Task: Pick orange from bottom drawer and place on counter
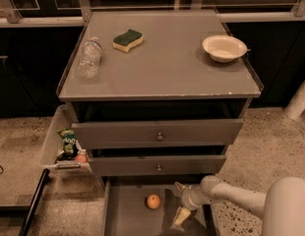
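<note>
The gripper point(180, 201), fingers spread, hangs low over the bottom drawer point(128, 220). The grey counter point(172, 68) lies well above it. Up and slightly right of the gripper stands a white bowl point(224, 48). Up to its left lie a green-and-yellow sponge point(128, 39) and a clear plastic bottle point(89, 58) on its side.

No wording is coming through legibly. The green snack packet point(69, 140) in the bin point(50, 146) at the left is carrying pale lettering that cannot be made out. The gripper point(179, 201) is hanging over the bottom drawer point(128, 220), just right of the orange point(153, 201), fingers spread.
</note>
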`<state>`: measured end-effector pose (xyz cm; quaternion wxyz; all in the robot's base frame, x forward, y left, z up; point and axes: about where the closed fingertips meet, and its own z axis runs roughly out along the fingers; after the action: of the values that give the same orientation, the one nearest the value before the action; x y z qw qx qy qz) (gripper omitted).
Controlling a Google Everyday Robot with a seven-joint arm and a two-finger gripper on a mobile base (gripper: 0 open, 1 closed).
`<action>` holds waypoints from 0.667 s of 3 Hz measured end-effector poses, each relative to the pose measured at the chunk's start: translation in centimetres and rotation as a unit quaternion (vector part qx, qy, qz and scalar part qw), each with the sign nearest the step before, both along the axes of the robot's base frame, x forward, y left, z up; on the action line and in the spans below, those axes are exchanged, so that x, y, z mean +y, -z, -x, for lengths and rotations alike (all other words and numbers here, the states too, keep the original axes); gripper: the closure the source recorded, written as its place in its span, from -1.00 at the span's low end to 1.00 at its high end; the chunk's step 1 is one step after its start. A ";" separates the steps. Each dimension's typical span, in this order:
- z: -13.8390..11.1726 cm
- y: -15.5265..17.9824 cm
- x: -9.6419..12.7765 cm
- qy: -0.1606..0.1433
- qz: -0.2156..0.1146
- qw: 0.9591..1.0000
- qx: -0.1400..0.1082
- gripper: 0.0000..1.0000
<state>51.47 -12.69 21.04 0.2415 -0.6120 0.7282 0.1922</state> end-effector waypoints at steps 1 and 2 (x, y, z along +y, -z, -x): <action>-1.0 2.2 1.1 0.007 -0.016 0.999 -0.039 -1.00; -1.8 3.9 2.7 0.006 -0.054 0.996 -0.071 -1.00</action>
<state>53.30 -9.97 17.10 0.3265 -0.6059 0.7013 0.1854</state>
